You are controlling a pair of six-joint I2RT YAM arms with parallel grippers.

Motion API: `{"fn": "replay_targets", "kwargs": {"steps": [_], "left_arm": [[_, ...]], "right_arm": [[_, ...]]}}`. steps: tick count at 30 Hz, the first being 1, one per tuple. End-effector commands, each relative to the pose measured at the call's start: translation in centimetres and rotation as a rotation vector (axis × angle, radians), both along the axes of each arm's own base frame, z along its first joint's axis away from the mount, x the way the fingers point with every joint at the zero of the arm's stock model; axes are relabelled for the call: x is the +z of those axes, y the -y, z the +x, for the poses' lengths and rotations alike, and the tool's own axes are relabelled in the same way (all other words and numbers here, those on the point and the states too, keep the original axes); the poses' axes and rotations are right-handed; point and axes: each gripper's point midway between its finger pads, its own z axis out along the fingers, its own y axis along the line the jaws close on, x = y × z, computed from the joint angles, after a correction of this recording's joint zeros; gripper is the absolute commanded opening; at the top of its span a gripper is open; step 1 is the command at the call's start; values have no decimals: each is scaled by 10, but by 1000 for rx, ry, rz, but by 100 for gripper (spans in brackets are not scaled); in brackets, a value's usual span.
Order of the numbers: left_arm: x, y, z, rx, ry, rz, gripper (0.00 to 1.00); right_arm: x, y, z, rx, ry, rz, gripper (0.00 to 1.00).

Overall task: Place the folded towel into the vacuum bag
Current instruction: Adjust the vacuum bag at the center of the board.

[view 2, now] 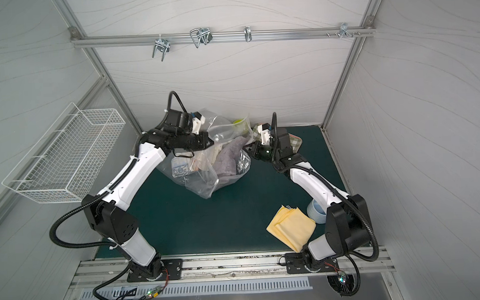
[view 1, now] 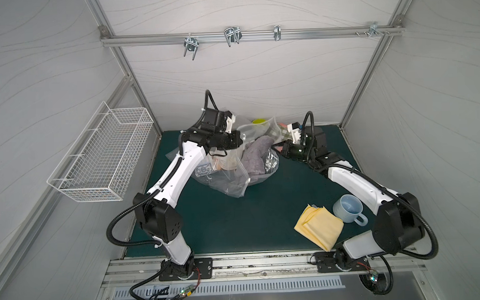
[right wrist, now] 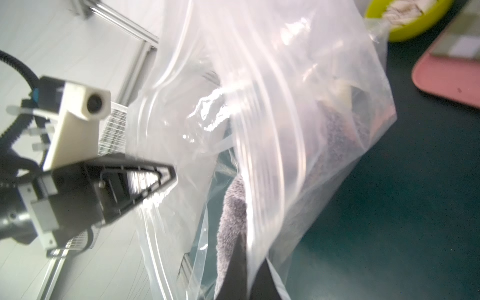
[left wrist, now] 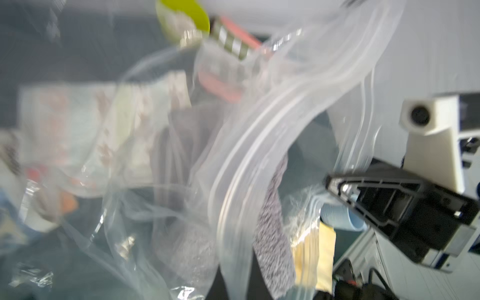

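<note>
Plastic rim pinched on opposite sides: left tool (view 1: 240, 140) and right tool (view 1: 276, 148) are both clamped shut on the clear crinkly plastic vacuum bag (view 1: 229, 188), seemingly to hold its mouth wide; the grey folded towel (view 1: 257, 158) sits inside, between them.

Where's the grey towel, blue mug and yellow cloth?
grey towel (view 1: 257, 158), in a top view, fuzzy middle
blue mug (view 1: 345, 218), in a top view, outer wall
yellow cloth (view 1: 320, 227), in a top view, flat middle

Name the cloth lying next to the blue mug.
The yellow folded cloth, right beside the mug. The grey towel is at the clear bag; the checked cloth lies behind it.
</note>
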Motion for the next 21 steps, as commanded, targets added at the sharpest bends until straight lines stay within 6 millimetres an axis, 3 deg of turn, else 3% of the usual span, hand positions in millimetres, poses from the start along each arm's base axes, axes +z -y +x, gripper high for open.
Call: {"fn": "replay_targets", "kwargs": {"steps": [1, 4, 6, 8, 11, 13, 15, 18, 21], "left_arm": [[120, -18, 5, 12, 351, -44, 0], [172, -14, -15, -46, 463, -88, 0], [171, -7, -24, -100, 445, -108, 0], [140, 0, -23, -120, 376, -90, 0], [62, 8, -21, -118, 227, -18, 0], [4, 15, -25, -123, 126, 38, 0], [-35, 23, -33, -129, 53, 55, 0], [-72, 39, -51, -161, -33, 38, 0], [-89, 57, -68, -202, -75, 10, 0]], "right_arm": [[19, -15, 0, 77, 39, -2, 0], [37, -24, 1, 105, 85, 4, 0], [51, -28, -5, 136, 125, 27, 0], [62, -30, -16, 173, 168, 54, 0], [73, -27, -29, 185, 237, 82, 0], [55, -14, -23, 103, 198, -10, 0], [29, 5, -16, -6, 139, -122, 0], [-22, 41, -17, -168, 1, -283, 3], [-67, 83, -34, -337, -144, -390, 41]]}}
